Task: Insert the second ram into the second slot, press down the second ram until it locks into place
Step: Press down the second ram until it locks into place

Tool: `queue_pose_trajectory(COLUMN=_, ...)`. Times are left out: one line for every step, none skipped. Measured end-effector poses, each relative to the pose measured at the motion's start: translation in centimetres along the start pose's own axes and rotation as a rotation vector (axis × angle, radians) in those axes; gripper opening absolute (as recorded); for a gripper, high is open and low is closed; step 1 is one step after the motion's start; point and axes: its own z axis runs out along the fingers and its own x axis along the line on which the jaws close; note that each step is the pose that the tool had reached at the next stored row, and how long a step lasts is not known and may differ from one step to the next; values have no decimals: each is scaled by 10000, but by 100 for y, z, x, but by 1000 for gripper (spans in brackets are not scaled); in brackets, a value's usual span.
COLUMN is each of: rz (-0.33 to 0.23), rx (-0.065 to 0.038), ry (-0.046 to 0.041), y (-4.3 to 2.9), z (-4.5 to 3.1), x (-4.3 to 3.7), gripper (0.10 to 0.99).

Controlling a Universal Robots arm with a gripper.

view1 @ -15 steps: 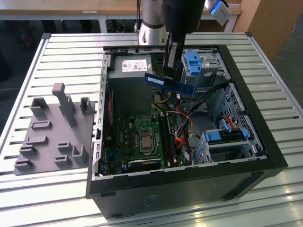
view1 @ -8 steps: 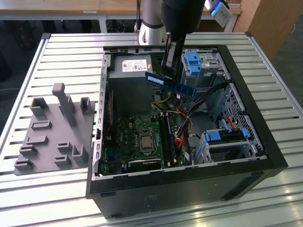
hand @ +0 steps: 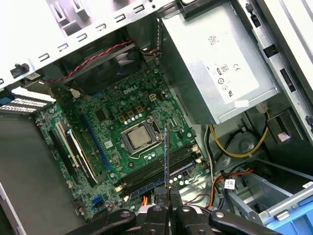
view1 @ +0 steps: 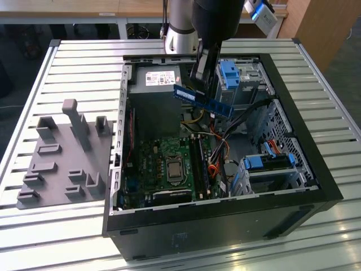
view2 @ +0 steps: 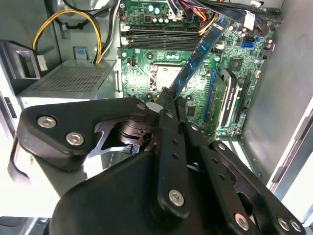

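Item: memory stick (view1: 206, 101), the second ram of the task. It is a long, thin, dark-blue board with small black chips.
Holder: gripper (view1: 198, 84) on a single arm, its fingers pinched onto the memory stick near its middle. The rest of the length stands out free.
Stick, position: in the air over the open computer case (view1: 225, 237), above the cables between the power supply (view1: 155, 79) and the blue bracket (view1: 228, 73). It touches nothing but the gripper.
Stick, attitude: in the exterior view it slopes down toward the exterior view's right.
Stick, wrist views: in the first wrist view the memory stick (hand: 166, 156) is edge-on, a thin line running out from the gripper (hand: 166, 196). In the second wrist view the memory stick (view2: 195, 56) runs out from the gripper (view2: 166, 98) over the board.
Destination: memory slots (view1: 198, 164) on the green motherboard (view1: 149, 158), just beside the processor socket (view1: 173, 168). The same memory slots (hand: 156, 174) lie under the stick's line in the first wrist view. Which of them is the second slot I cannot tell.
Step in hand: carrying the stick to its slot, by my judgement. Insertion has not begun and nothing is pressed or locked.
Step requirement: judged, the contact edge must sit parallel to the slot and level along its length, with the stick squarely over the slot.
Risk: judged, a tilted entry could jam one end or miss the end clips.
Surroundings: grey parts tray (view1: 62, 164) on the slatted table (view1: 84, 62), at the exterior view's left, well apart from the work.
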Motion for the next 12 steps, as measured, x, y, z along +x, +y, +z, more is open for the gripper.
queue_pose_trajectory(rz=69, rx=1, ry=-2, y=0, z=0, x=0, gripper=137)
queue_pose_trajectory(rz=133, rx=2, ry=-2, y=0, z=0, x=0, gripper=137)
queue_pose_trajectory(rz=196, rx=4, ry=-2, y=0, z=0, x=0, gripper=137)
queue_pose_trajectory(rz=261, rx=5, ry=-4, y=0, z=0, x=0, gripper=137)
queue_pose_trajectory(rz=325, rx=6, ry=-5, y=0, z=0, x=0, gripper=137)
queue_pose_trajectory(rz=388, rx=7, ry=-6, y=0, z=0, x=0, gripper=137)
queue_pose_trajectory(rz=455, rx=8, ry=-6, y=0, z=0, x=0, gripper=137)
queue_pose_trajectory(rz=525, rx=10, ry=-7, y=0, z=0, x=0, gripper=137)
queue_pose_trajectory(rz=588, rx=12, ry=-6, y=0, z=0, x=0, gripper=137)
queue_pose_trajectory(rz=651, rx=13, ry=-8, y=0, z=0, x=0, gripper=137)
queue_pose_trajectory(rz=709, rx=14, ry=-8, y=0, z=0, x=0, gripper=137)
queue_pose_trajectory(rz=768, rx=16, ry=-9, y=0, z=0, x=0, gripper=137)
